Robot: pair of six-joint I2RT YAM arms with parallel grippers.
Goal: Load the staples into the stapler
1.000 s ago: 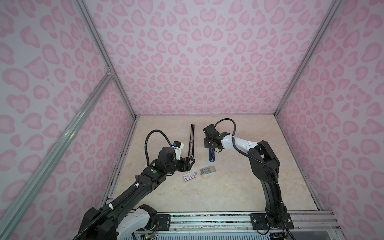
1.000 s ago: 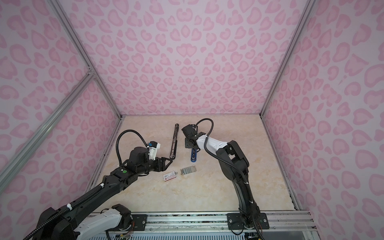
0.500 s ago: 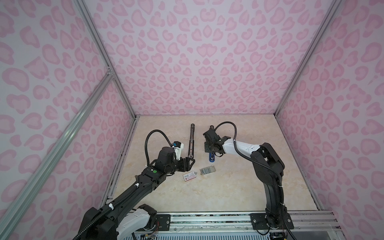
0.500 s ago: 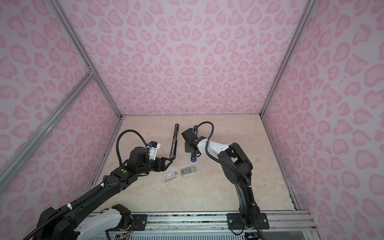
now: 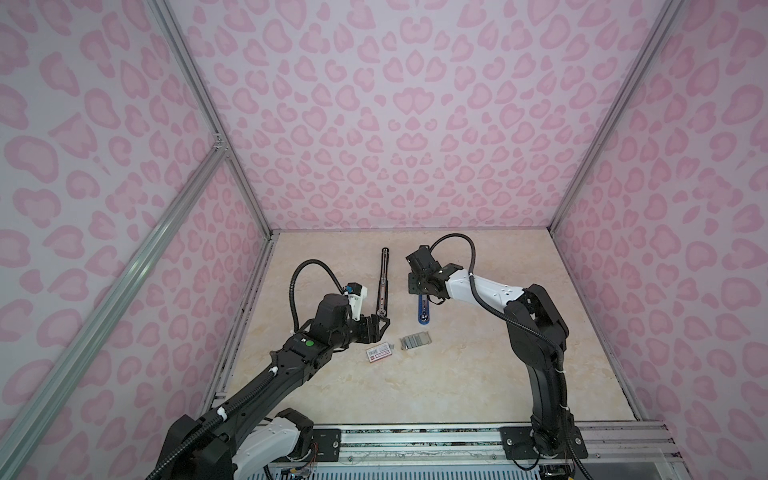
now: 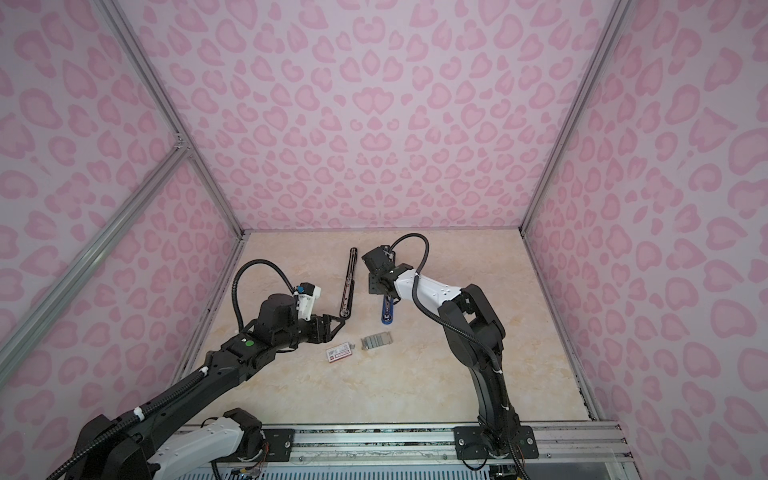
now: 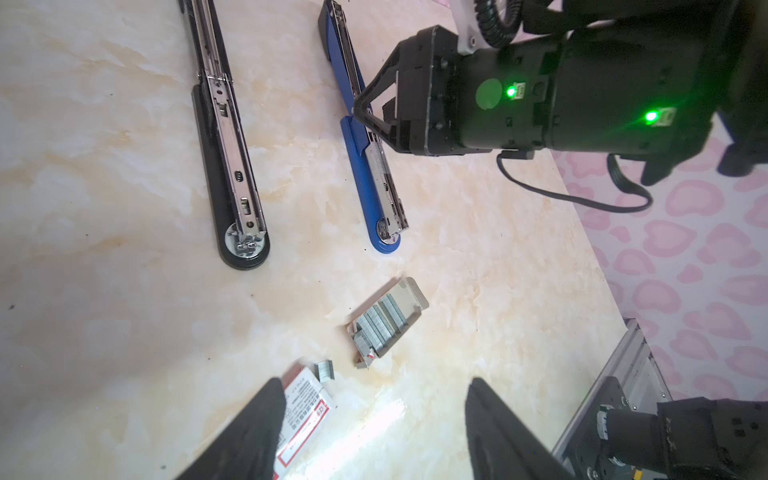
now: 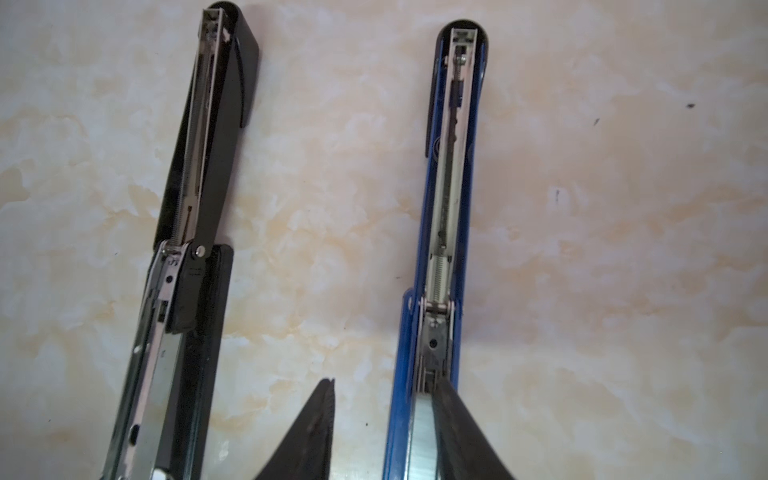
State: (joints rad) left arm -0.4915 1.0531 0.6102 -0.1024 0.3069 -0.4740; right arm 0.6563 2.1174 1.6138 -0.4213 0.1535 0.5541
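Box sleeve (image 5: 379,353), white with a red label, lies flat nearest the desk (image 5: 457,395) near edge, left of centre. Loose staple clip (image 7: 324,370) sits just beside its corner, apart from the main block. Staples (image 5: 415,341) (image 7: 380,322) are just right of the sleeve and a touch farther in, around mid-desk. They are grey strips packed side by side in an open card tray (image 7: 413,293). The tray's long axis runs crosswise, roughly parallel to the near edge and slightly skewed. Left gripper (image 5: 380,326) (image 7: 374,382) is just beyond the sleeve and close to the black stapler's near end, jaws wide apart and holding nothing. Blue stapler (image 5: 422,309) (image 7: 365,166) is hinged open flat. Its long axis runs near-to-far, its round anvil end points at the near edge just beyond the staples, and its lid points at the far edge. Right gripper (image 8: 385,380) (image 5: 422,293) hangs over its middle with jaws parted and nothing clamped. One finger (image 8: 457,428) is above the blue stapler, and the other is over bare desk between the two staplers. Black stapler (image 5: 382,286) (image 8: 199,208) is also open flat, left of the blue one and nearly parallel to it. It leans slightly, and its far end reaches deepest toward the far edge.
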